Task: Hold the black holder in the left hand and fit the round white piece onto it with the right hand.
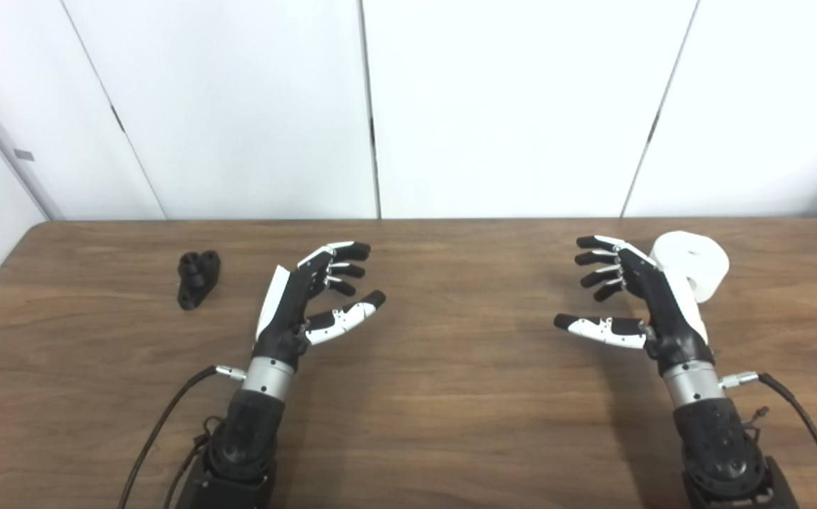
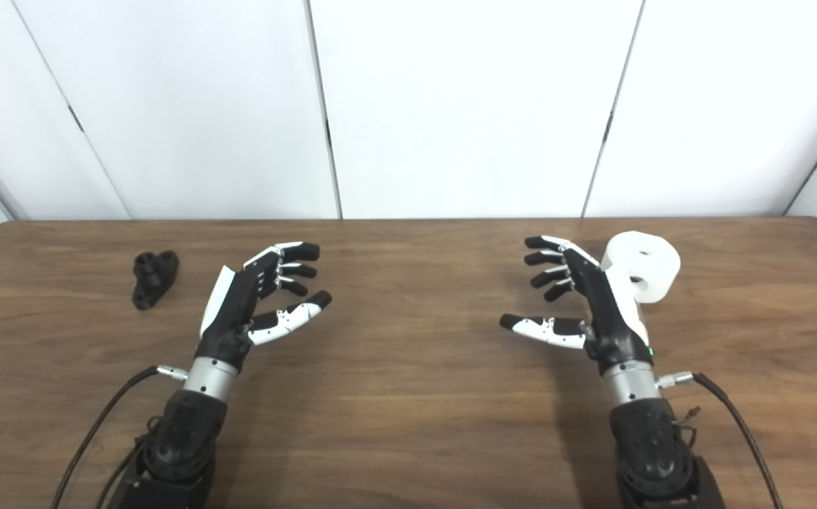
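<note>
Holder (image 1: 198,278) lay on the table (image 1: 451,396) at far left, left hand (image 1: 309,300) to its right and apart from it, right hand (image 1: 635,300) opposite, round piece (image 1: 698,265) just behind that hand, wall panels (image 1: 507,106) behind the table.

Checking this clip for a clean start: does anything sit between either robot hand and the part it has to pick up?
Nothing visible does. Bare table lies between the open left robot hand and the black holder to its left. The white piece sits just behind the open right robot hand, partly hidden by it.
</note>
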### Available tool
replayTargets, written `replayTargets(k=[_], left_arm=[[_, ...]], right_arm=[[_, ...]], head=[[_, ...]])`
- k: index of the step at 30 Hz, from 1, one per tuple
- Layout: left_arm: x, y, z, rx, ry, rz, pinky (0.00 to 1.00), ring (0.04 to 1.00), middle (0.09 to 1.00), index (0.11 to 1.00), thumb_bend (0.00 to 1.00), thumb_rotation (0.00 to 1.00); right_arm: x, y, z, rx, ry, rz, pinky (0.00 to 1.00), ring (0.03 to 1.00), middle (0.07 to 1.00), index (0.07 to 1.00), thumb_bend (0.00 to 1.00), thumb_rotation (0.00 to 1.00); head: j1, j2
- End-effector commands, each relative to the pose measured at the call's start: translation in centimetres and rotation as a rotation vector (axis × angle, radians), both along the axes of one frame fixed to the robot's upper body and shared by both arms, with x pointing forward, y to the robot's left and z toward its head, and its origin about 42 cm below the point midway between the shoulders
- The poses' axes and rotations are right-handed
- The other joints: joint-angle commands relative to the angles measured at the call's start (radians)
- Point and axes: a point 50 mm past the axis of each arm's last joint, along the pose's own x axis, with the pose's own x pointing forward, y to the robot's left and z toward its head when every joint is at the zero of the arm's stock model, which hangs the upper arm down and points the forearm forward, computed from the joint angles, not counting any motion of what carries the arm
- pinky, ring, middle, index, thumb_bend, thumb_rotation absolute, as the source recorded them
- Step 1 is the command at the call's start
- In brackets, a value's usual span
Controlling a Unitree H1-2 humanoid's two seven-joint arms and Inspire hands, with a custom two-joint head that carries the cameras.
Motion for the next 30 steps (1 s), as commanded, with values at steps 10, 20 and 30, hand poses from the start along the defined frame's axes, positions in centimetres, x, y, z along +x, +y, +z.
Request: replayTargets(k=[10,20,30], left_arm=[[0.5,-0.7,1.7,-0.006,-0.068,-0.017,0.58,0.691,0.75,0.707,0.67,0.17],[0.5,-2.4,1.2,0.018,-0.061,-0.046,0.57,0.689,0.741,0.712,0.63,0.17],[0.4,-3.9,-0.5,0.011,-0.032,-0.063,0.55,0.675,0.728,0.704,0.64,0.14]], right_arm=[[0.2,-0.2,1.9,-0.01,-0.076,0.001,0.48,0.595,0.697,0.746,0.61,0.11],[0.0,-1.7,1.8,0.001,-0.067,-0.003,0.48,0.591,0.706,0.75,0.6,0.07],[-0.5,-2.5,1.5,0.025,-0.022,-0.017,0.49,0.601,0.704,0.746,0.6,0.05]], head=[[0.054,-0.007],[0.206,-0.031],[0.284,-0.112]])
